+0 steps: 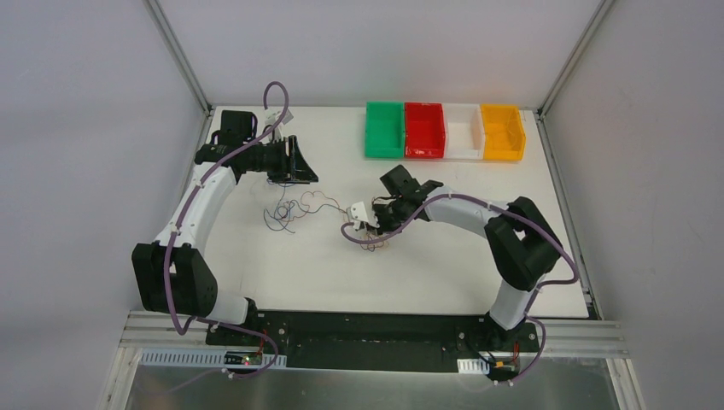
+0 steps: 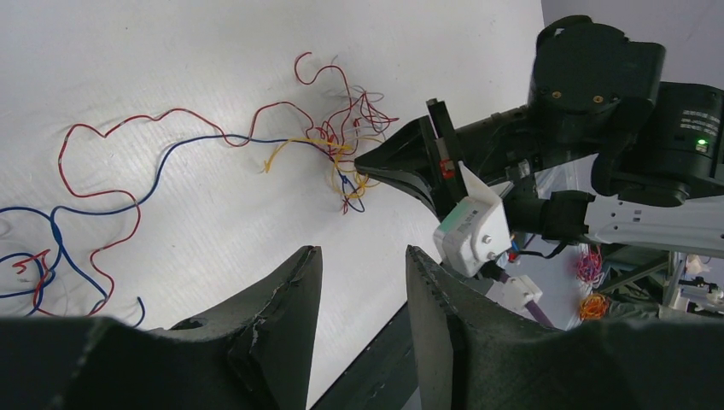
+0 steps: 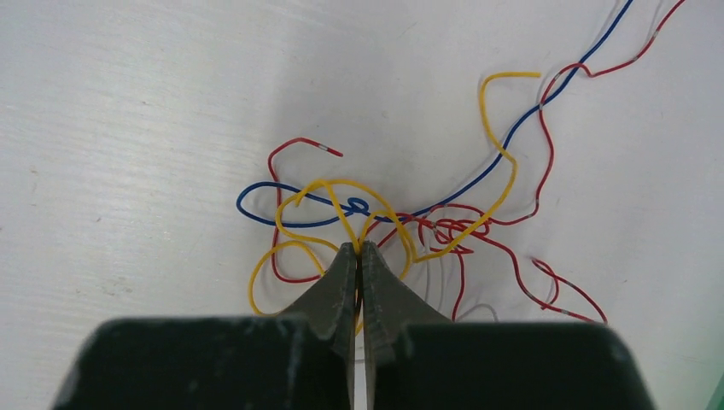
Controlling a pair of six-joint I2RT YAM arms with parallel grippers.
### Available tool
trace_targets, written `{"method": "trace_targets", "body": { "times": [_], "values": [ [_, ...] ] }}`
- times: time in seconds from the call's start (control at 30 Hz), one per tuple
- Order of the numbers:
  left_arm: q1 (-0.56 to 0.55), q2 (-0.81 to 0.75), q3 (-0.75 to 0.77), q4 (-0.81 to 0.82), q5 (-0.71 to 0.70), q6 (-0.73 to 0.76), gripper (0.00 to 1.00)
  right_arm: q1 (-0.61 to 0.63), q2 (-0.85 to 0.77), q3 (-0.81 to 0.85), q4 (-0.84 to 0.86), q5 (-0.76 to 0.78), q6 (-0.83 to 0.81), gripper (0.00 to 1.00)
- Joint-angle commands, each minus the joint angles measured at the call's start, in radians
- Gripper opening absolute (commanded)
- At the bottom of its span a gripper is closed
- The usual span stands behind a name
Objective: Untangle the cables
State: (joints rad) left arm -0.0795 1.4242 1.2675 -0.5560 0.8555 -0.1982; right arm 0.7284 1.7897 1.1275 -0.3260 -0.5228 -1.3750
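Cables (image 3: pixel 401 224) in a knot at the right pincer (image 3: pixel 359 248), tight on them; left pincer (image 2: pixel 363 254) apart.

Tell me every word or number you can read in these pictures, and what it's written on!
No text here can be read.
The pale sticker on the right arm has tiny print that is too small and blurred to read.
No writing shows on the cables, the coloured bins or the table.
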Motion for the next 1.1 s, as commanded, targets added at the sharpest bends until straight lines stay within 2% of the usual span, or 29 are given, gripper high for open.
{"method": "trace_targets", "body": {
  "times": [0.0, 0.13, 0.27, 0.47, 0.6, 0.7, 0.8, 1.07],
  "values": [
    [0.000, 0.008, 0.036, 0.018, -0.001, 0.002, 0.42, -0.008, -0.157, 0.082, -0.067, -0.089, 0.056, 0.00],
    [0.007, 0.010, 0.041, 0.017, -0.010, 0.009, 0.42, -0.060, -0.248, 0.216, -0.156, -0.173, 0.253, 0.00],
    [0.009, 0.028, 0.056, 0.018, -0.012, 0.012, 0.43, -0.144, -0.294, 0.342, -0.176, -0.227, 0.465, 0.00],
    [0.011, 0.057, 0.096, 0.017, -0.032, 0.017, 0.53, -0.387, -0.241, 0.538, -0.141, -0.251, 0.874, 0.00],
    [0.010, 0.069, 0.118, 0.011, -0.059, 0.023, 0.64, -0.600, -0.122, 0.637, -0.146, -0.208, 1.034, 0.00],
    [0.010, 0.078, 0.128, 0.000, -0.072, 0.037, 0.68, -0.750, -0.012, 0.728, -0.183, -0.185, 1.045, 0.00],
    [0.011, 0.086, 0.126, -0.007, -0.078, 0.048, 0.69, -0.852, 0.106, 0.829, -0.215, -0.141, 0.984, 0.00],
    [0.011, 0.092, 0.111, -0.026, -0.089, 0.073, 0.69, -0.958, 0.365, 1.044, -0.269, -0.055, 0.639, 0.00]
  ]
}}
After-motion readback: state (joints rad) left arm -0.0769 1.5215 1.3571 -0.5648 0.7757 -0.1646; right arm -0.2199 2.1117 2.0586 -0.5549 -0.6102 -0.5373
